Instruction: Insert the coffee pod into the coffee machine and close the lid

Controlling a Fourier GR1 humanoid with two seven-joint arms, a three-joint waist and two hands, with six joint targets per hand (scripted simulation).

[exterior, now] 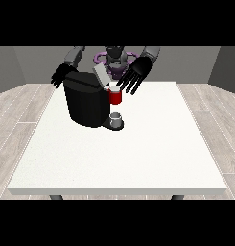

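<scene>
A black coffee machine point(84, 101) stands on the white table point(119, 153), left of centre towards the back. Its grey lid point(102, 75) is tilted up and open. The machine's front head is red point(115, 96), with a white round top point(113, 87) where a pod seems to sit. A grey cup point(116, 119) stands on the machine's base below. The hand at the view's right point(135, 74) hovers with fingers spread just right of the lid and above the red head. The hand at the view's left point(60, 77) hangs with relaxed fingers behind the machine's left top corner.
The robot's torso point(115, 58) is behind the machine at the table's far edge. Wooden floor surrounds the table. White tabletop stretches in front of and to the right of the machine.
</scene>
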